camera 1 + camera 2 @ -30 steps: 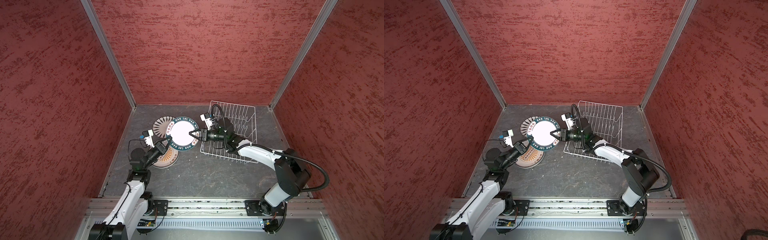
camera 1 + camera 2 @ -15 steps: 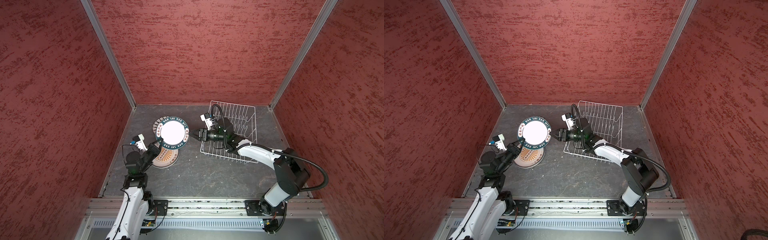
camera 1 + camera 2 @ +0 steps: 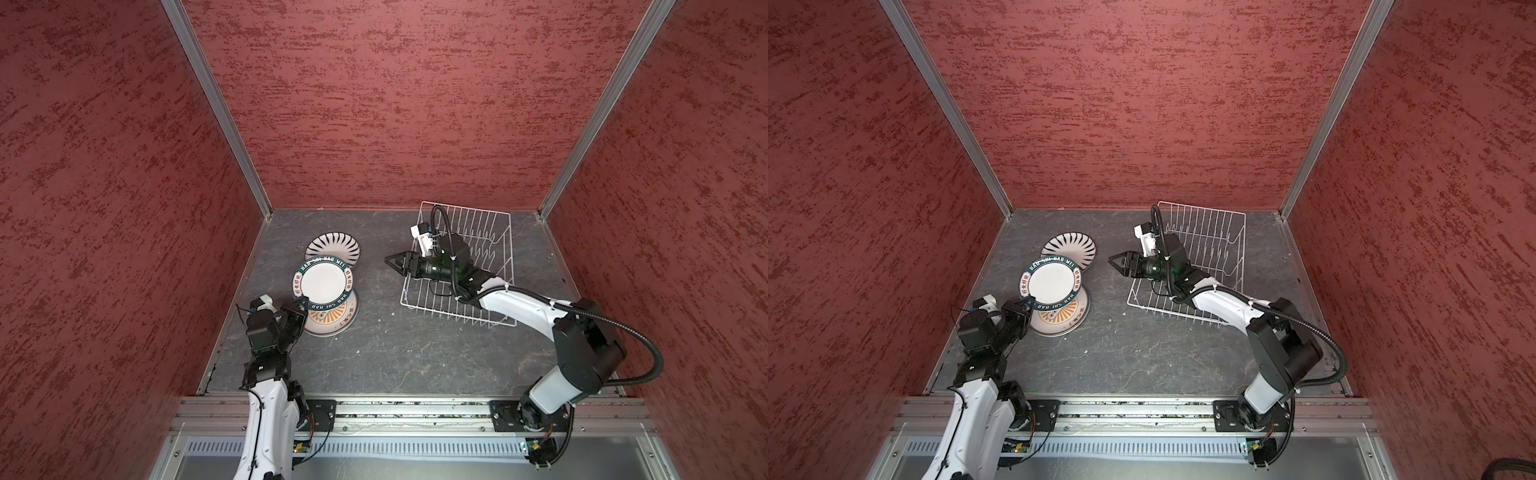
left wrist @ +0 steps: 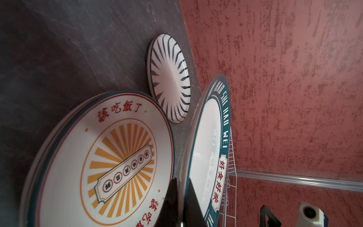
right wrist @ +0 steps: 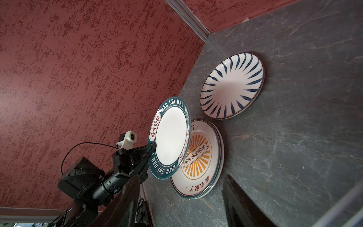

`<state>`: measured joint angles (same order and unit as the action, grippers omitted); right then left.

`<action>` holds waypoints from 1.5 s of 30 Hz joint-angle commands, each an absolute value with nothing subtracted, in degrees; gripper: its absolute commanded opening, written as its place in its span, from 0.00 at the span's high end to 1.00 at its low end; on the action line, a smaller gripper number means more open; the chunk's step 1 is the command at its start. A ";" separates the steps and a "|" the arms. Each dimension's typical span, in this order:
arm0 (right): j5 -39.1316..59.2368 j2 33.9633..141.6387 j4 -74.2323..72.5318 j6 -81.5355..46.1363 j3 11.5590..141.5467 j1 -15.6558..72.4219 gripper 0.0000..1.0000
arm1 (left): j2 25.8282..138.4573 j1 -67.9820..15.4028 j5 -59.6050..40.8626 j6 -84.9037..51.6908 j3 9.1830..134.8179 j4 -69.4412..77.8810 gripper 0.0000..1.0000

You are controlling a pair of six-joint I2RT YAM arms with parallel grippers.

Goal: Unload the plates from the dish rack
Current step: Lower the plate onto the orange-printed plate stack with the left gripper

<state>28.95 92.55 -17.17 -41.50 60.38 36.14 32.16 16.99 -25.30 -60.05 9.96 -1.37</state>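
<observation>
Item: lettered plate, white centre, dark-teal rim w/ "HAO SHI HAO WEI".
L gripper: pinched on that plate's near rim, one finger each side; plate sticks out ahead of it.
Plate loc.: in the air ahead of L gripper, directly over sunburst plate. Looks clear of it in R wrist view.
Facing: face up, slight tilt. Which edge sits higher: unclear.
Long axis: none, it's round. Held diameter runs from L gripper away toward far wall.
Below hand: sunburst plate, face up, tops a stack on table. Extra rims show under it, count unclear.
Beyond stack: striped plate, flat, face up, alone, just past lettered plate's far edge.
R gripper: jaws spread, nothing in them. Well off to L gripper's right, tips aimed at the plates, body over rack.
Rack: under and behind R gripper, farthest from L gripper. No plate seen in it.
Step (est.): set-down of what looks like the last plate. Unload approx. done bar the release.
Next move (est.): lower and level the plate onto the stack, centred on sunburst plate. Then let go and draw L gripper back w/o dragging the rim. R gripper has nothing left to fetch.
</observation>
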 commanded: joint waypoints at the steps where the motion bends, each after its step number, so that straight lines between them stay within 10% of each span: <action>1: 27.18 90.51 -17.36 -40.54 61.17 35.84 0.32 | 31.30 17.41 -24.11 -60.67 11.47 -3.65 1.00; 45: 24.28 88.25 -16.70 -42.96 56.60 35.68 0.24 | 34.61 17.42 -22.91 -55.13 10.11 -7.04 1.00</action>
<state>25.56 88.01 -15.79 -42.48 56.53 35.88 34.87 17.08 -22.02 -56.53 9.98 -8.64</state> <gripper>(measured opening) 0.756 0.073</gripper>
